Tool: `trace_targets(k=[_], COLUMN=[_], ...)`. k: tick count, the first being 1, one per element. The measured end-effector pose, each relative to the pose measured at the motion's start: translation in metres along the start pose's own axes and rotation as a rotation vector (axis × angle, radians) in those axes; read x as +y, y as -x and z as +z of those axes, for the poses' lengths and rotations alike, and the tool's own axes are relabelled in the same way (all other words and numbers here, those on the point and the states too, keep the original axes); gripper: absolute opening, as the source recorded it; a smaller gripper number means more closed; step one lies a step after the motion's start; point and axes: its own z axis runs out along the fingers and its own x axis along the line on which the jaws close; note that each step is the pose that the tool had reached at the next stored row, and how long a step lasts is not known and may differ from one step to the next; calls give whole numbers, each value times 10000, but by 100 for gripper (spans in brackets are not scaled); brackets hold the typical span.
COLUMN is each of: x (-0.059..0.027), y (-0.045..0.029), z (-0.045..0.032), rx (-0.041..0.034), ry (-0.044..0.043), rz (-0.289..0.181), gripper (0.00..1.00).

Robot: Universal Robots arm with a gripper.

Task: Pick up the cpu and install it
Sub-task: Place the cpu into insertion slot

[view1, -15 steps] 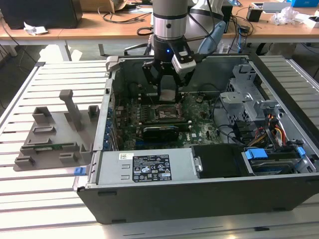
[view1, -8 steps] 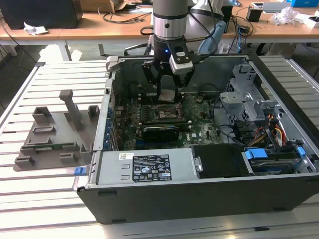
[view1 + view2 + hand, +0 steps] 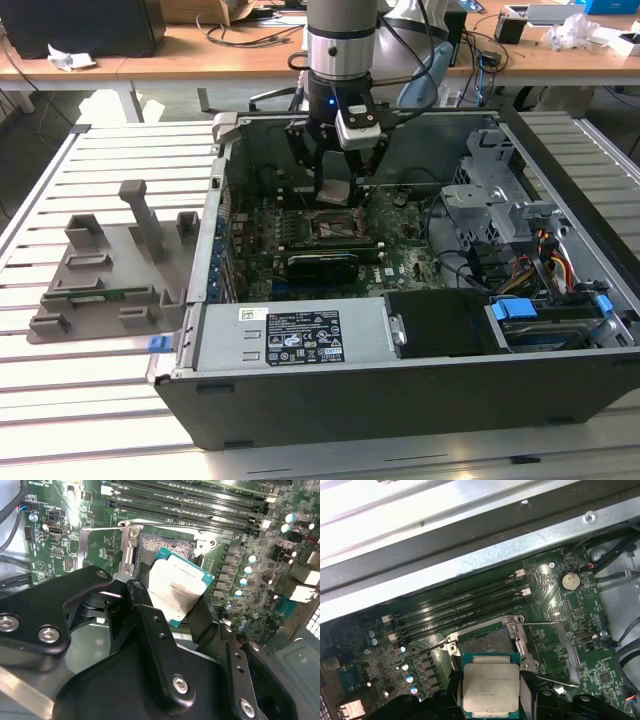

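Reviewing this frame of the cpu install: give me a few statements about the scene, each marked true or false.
1. The gripper is shut on the cpu. True.
2. The cpu is seated in the socket. False: it is held over the socket, whose contact field lies bare.
3. The computer case lies open with its motherboard exposed. True.
4. The grey fixture stands on the exterior view's right of the case. False: it stands on the exterior view's left of it.
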Motion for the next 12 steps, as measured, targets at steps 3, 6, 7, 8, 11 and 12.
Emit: trace_targets(k=[3, 6, 7, 8, 11, 12], x=[0, 0, 0, 0, 0, 0], y=[0, 0, 0, 0, 0, 0], z=[0, 0, 0, 0, 0, 0], rx=[10, 21, 26, 31, 51, 54], ry=[-4, -9, -12, -14, -23, -25], rz=[191, 384, 478, 577, 943, 1006], gripper=[55, 55, 55, 55, 55, 55])
